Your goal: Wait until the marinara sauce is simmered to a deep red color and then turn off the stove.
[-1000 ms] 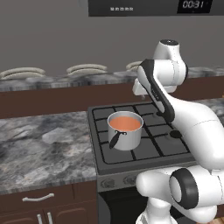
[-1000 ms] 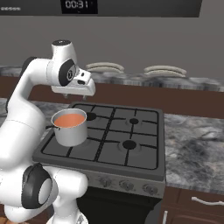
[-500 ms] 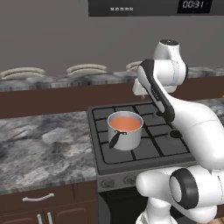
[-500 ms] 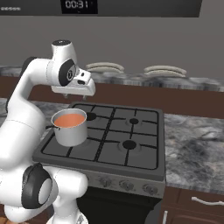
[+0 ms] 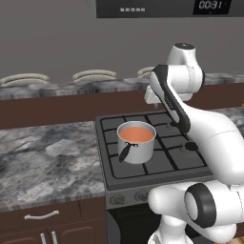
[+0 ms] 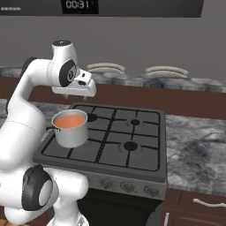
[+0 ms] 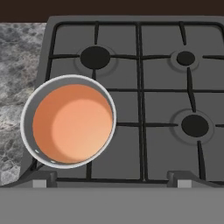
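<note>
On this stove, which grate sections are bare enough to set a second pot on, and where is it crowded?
The stove has three free burners: both on the side away from the saucepan, plus the one behind it. The crowded corner is the saucepan's, holding the marinara sauce, beside the countertop. The open gripper hangs above the grates.

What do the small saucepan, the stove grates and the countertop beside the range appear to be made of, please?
Small round saucepan: brushed steel, judging by its pale grey sheen. Black grid grates: likely matte cast iron, dark and dull. Grey marbled countertop: polished stone, judging by its mottled veining.
</note>
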Motion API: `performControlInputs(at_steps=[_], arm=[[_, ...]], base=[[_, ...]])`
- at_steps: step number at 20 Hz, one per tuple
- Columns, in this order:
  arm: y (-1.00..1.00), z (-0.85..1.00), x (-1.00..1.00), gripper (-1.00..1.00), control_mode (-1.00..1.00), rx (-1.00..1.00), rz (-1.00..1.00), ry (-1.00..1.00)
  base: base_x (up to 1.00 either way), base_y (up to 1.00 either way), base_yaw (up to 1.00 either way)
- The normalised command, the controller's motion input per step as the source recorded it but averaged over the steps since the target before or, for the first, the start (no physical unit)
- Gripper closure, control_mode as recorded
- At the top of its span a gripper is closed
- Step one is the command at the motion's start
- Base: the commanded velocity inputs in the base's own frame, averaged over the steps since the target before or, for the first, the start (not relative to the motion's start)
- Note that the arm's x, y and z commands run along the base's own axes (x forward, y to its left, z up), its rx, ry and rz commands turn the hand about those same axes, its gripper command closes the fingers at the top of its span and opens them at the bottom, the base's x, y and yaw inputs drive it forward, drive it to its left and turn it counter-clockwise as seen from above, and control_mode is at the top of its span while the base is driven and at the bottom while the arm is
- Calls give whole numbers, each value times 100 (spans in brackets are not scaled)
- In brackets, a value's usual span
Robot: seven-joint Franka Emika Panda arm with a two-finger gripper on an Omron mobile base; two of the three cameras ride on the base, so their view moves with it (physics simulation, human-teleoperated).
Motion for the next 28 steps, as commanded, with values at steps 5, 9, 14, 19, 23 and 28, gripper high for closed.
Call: performControlInputs(at_steps=[5, 9, 14, 19, 23, 28], arm=[[0, 0, 0, -100, -100, 0, 0, 0], [0, 0, 0, -100, -100, 0, 0, 0], [0, 0, 0, -100, -100, 0, 0, 0], [0, 0, 0, -100, -100, 0, 0, 0], [0, 0, 0, -100, -100, 0, 0, 0], [0, 0, 0, -100, -100, 0, 0, 0]], base=[[0, 0, 0], [0, 0, 0], [0, 0, 0], [0, 0, 0], [0, 0, 0], [0, 0, 0]])
